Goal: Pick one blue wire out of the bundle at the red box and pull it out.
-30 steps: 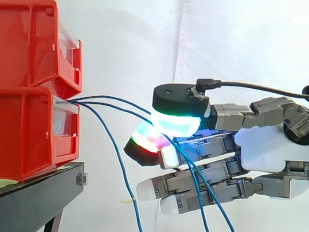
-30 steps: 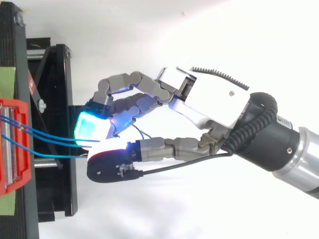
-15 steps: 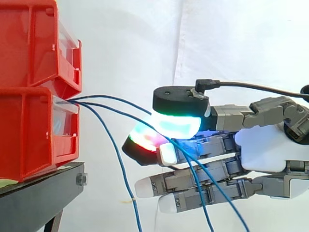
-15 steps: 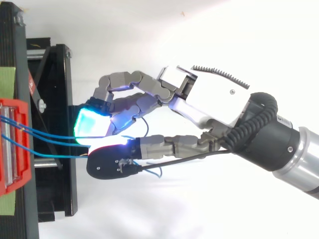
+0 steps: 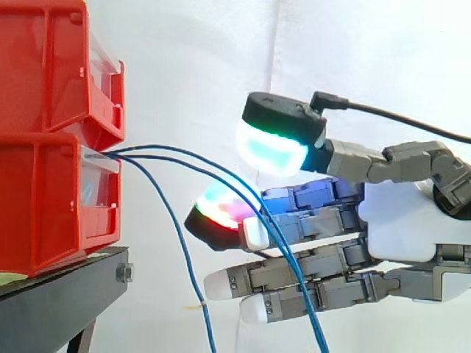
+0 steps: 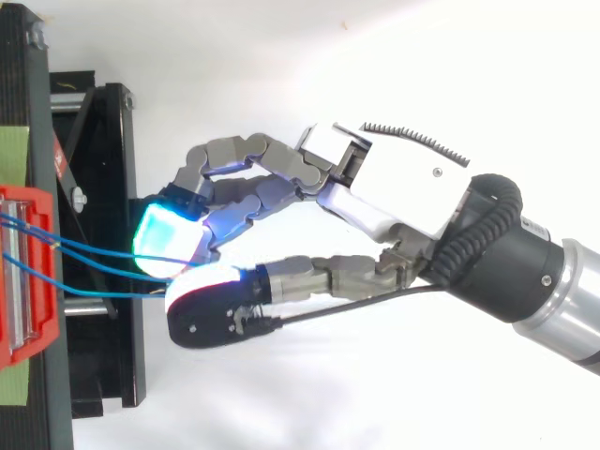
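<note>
Just off the front of two stacked red plastic bins (image 5: 51, 184) on a black metal stand (image 5: 59, 301), the robot's grey-and-white hand (image 5: 412, 228) reaches in from the right before a white curtain (image 5: 191, 66). Its fingers extend toward the bins, only lightly bent. Its thumb (image 5: 276, 143), glowing green and cyan on its pad, stands clear above them, so the hand is spread and clamps nothing. Three thin blue wires (image 5: 184, 160) leave the front of the lower bin together. Two of them arc rightward through the gap between the thumb and the uppermost fingertip (image 5: 219, 215), which glows red, green and cyan. They then drop across the camera side of the fingers toward the bottom edge; whether they touch that fingertip cannot be told. The third wire (image 5: 180, 250) hangs down on its own between the bins and the hand, apart from the fingers. From above, the wires (image 6: 94, 258) cross from the bins (image 6: 23, 281) over the stand to the hand (image 6: 403, 187) and pass from sight at the glowing pads.
</note>
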You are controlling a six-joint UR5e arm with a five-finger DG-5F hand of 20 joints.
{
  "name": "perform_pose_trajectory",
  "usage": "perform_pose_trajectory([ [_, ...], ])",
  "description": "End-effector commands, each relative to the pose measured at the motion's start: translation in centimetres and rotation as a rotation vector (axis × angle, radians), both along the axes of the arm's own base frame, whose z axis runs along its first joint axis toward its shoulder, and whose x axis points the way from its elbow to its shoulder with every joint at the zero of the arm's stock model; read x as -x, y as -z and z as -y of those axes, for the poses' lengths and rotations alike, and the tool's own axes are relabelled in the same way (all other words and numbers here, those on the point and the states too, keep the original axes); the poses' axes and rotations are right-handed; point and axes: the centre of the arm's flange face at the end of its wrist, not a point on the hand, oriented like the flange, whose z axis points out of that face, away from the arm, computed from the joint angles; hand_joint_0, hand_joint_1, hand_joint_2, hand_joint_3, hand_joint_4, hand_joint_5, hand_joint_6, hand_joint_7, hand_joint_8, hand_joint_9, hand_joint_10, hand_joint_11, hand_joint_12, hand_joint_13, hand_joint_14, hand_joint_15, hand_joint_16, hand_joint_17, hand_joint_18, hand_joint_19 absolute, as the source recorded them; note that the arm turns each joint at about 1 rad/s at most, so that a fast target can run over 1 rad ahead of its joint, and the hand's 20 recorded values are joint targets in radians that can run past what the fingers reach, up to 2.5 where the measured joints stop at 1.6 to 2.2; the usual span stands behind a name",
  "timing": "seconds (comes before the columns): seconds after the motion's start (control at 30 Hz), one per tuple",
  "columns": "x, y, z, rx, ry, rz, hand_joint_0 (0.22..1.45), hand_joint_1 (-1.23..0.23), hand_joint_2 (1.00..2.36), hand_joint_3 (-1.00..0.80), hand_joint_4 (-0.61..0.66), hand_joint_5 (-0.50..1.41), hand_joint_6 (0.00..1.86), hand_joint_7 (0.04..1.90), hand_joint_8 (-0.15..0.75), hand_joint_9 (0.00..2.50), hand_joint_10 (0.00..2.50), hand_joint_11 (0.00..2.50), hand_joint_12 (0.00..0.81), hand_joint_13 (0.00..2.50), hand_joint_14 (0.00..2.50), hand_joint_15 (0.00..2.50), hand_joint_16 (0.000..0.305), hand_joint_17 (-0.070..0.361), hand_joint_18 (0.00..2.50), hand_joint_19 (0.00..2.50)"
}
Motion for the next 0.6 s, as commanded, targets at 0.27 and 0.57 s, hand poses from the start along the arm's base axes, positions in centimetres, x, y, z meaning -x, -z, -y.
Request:
perform_pose_trajectory([
  [0.27, 0.0, 0.0, 0.0, -0.002, 0.0, 0.001, 0.6, -0.65, 1.01, -0.38, 0.16, -0.14, 0.79, 1.13, 0.23, 1.02, 0.03, 0.82, 0.339, 0.57, 0.01, 0.36, 0.049, 0.11, 0.48, 0.41],
  [0.57, 0.0, 0.0, 0.0, -0.002, 0.0, 0.001, 0.6, -0.73, 1.01, -0.35, 0.18, -0.16, 0.83, 1.1, 0.233, 1.01, 0.03, 0.84, 0.342, 0.57, 0.02, 0.37, 0.049, 0.11, 0.49, 0.4],
])
